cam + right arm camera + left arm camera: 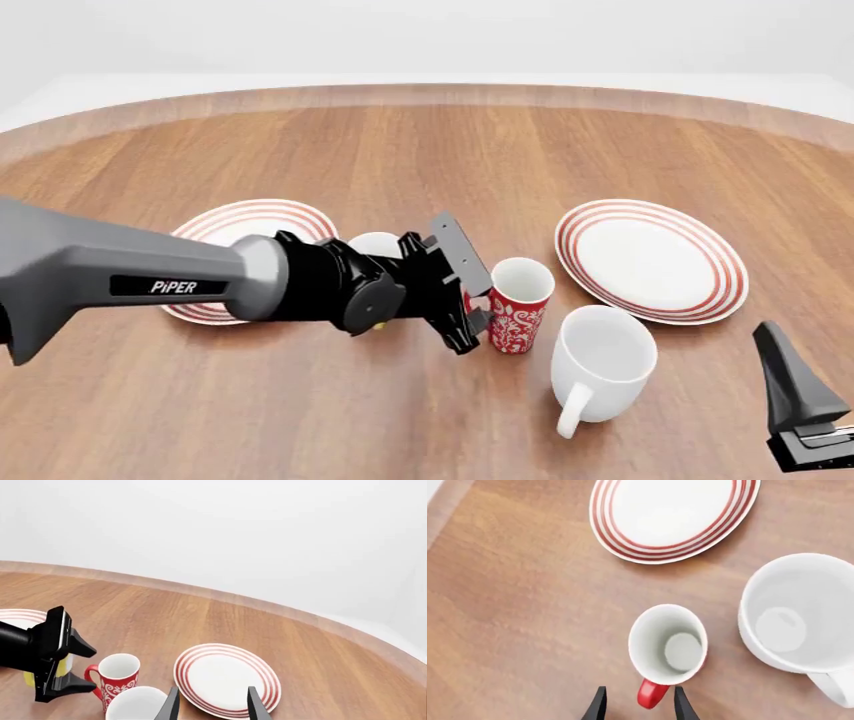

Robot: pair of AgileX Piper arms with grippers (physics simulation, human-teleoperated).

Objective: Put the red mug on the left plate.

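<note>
The red mug (518,305) stood upright on the worktop (427,150), between the two plates, just left of the white mug (603,362); the left claw (639,709) was released, its fingers straddling the handle (651,693) for a sideways grip; the right claw (212,705) idled, parted, at near right; the left plate (214,232) waited beyond the arm.

Grey "PiPER"-marked arm (120,280), black wrist (360,285)

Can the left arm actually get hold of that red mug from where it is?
Probably yes: the left gripper is open, its fingers either side of the red mug's handle, nothing between them.
</note>
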